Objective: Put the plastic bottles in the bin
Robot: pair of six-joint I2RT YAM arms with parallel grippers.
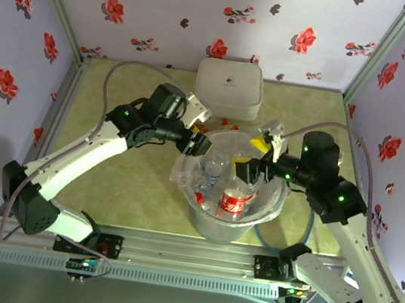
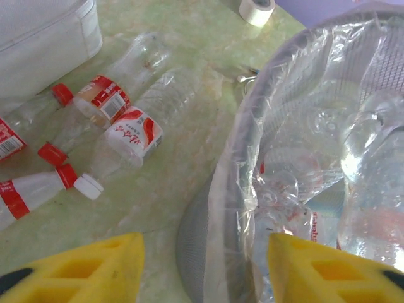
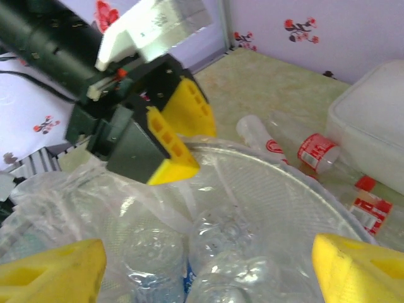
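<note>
Green tabletop (image 2: pixel 189 158), seen from left wrist, holds bottles (image 2: pixel 129 134) beside bin (image 2: pixel 196 246).

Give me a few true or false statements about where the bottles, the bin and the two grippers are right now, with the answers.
1. The bin holds a red-labelled bottle. True.
2. Every bottle is already in the bin. False: several bottles lie on the table beside it.
3. The left gripper is shut on a bottle. False: its fingers are wide apart with no bottle between them.
4. A white lidded box stands beyond the bin. True.
5. The right gripper is open above the bin. True.
</note>
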